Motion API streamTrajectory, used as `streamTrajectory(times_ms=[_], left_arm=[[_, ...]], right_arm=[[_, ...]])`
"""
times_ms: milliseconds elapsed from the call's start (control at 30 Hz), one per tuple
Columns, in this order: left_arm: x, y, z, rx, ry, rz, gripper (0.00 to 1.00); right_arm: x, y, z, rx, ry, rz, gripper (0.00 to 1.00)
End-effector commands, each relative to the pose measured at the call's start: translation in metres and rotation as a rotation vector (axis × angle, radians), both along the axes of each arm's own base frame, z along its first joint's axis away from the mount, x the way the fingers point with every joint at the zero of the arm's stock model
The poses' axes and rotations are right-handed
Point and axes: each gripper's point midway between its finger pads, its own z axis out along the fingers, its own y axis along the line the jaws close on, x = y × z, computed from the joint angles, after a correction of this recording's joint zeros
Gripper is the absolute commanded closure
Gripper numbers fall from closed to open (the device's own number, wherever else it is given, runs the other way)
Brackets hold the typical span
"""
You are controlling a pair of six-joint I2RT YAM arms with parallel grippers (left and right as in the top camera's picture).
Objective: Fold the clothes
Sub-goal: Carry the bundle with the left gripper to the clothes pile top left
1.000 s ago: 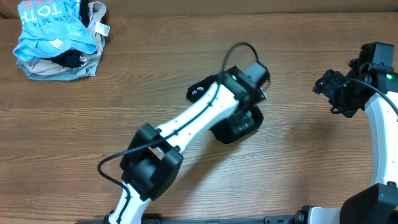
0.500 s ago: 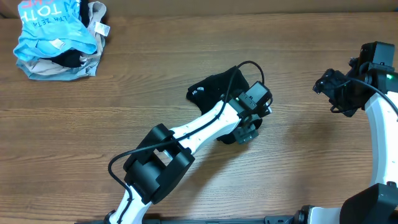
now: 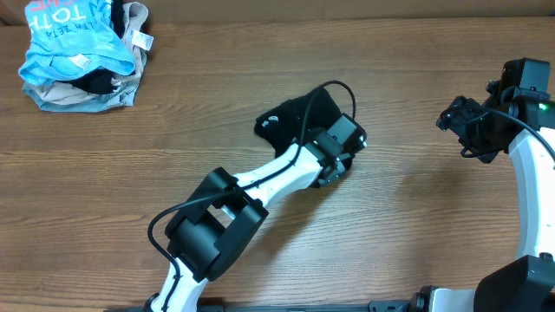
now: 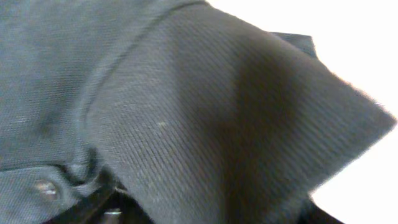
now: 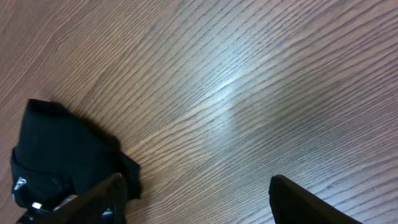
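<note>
Centrally, the left gripper (image 3: pixel 335 166) is bearing down on the 4 o'clock end of the black T-shirt (image 3: pixel 299 117), and its wrist camera is showing mostly dark ribbed fabric close against the lens. Whether its jaws are clenching a fold or standing released over it cannot be told from either view. From that gripper the bunched shirt is running away toward 10 o'clock, its long axis lying roughly 10-to-4 across the middle of the worktop (image 3: pixel 173 182), with the small white logo (image 3: pixel 274 122) showing at the far end. The right gripper (image 5: pixel 199 208) is hanging well apart at the shirt's 3 o'clock, jaws spread wide with nothing between them. Judging by this layout, the left arm is by far the nearer one. Any coming pull is probably turning on drawing the cloth out along that 10-to-4 line, so the shirt is lying flat before folding. A heap of other garments (image 3: pixel 82 56) is sitting well clear at the worktop's 10 o'clock corner.
</note>
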Motion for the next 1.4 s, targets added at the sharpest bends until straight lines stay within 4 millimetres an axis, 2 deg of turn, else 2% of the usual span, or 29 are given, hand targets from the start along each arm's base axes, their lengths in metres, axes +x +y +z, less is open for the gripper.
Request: streamTrajectory(times_ms=[0, 100, 133, 167, 233, 400, 533, 667, 800, 967, 1133, 1167, 1200, 1367], left_arm=[[0.019, 0.050, -0.013, 0.142, -0.053, 0.100, 0.42], [0.028, 0.059, -0.006, 0.187, -0.109, 0.134, 0.62], [0.032, 0.063, -0.003, 0.205, -0.134, 0.149, 0.76], [0.037, 0.067, 0.003, 0.224, -0.172, 0.175, 0.85], [0.047, 0.074, 0.013, 0.245, -0.238, 0.231, 0.96], [0.066, 0.084, 0.041, 0.285, -0.344, 0.305, 0.96], [0.079, 0.090, 0.066, 0.274, -0.360, 0.340, 0.96], [0.097, 0.104, 0.104, 0.246, -0.370, 0.415, 0.96], [0.117, 0.129, 0.147, 0.227, -0.380, 0.494, 0.96], [0.138, 0.172, 0.200, 0.207, -0.407, 0.595, 0.96], [0.152, 0.221, 0.242, 0.183, -0.447, 0.704, 0.96], [0.155, 0.233, 0.251, 0.174, -0.460, 0.730, 0.96], [0.161, 0.256, 0.268, 0.150, -0.493, 0.788, 0.96], [0.170, 0.324, 0.315, 0.097, -0.591, 0.941, 0.96]], right_arm=[[0.003, 0.001, 0.002, 0.000, -0.010, 0.010, 0.23], [0.003, 0.001, 0.002, 0.000, -0.010, 0.010, 0.23], [0.003, 0.000, 0.002, -0.001, -0.010, 0.010, 0.23], [0.003, 0.000, 0.002, -0.001, -0.010, 0.010, 0.23], [0.003, 0.000, 0.003, -0.002, -0.013, 0.010, 0.23], [0.004, 0.000, 0.003, -0.002, -0.015, 0.010, 0.23], [0.004, 0.000, 0.003, -0.002, -0.014, 0.010, 0.23], [0.003, 0.000, 0.002, -0.001, -0.011, 0.010, 0.23], [0.003, 0.000, 0.002, -0.001, -0.012, 0.010, 0.23], [0.003, 0.000, 0.002, -0.001, -0.011, 0.010, 0.23], [0.003, 0.001, 0.002, -0.001, -0.011, 0.010, 0.23], [0.003, 0.001, 0.002, -0.001, -0.011, 0.010, 0.23], [0.003, 0.000, 0.002, -0.001, -0.011, 0.010, 0.23], [0.002, 0.001, 0.002, 0.001, -0.007, 0.010, 0.23]])
